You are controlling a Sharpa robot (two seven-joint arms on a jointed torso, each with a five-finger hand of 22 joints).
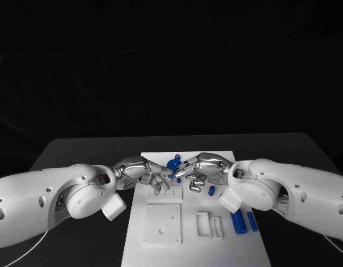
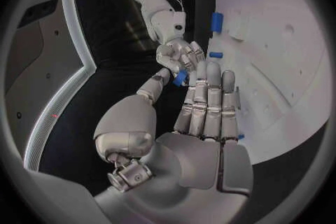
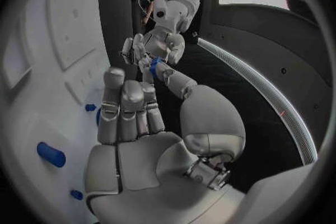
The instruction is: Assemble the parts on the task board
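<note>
Over the task board: our left hand and right hand meet.
Fingers: the right hand's pinched together on one small blue part.
Nearby: two blue cylinders lie on the board.

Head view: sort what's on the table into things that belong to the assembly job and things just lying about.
Job:
white board
small blue part between the fingers of the right hand
blue ring
two blue cylinders
short blue peg
left hand
right hand

Lying about:
nothing that I can see; just the black table.
</note>
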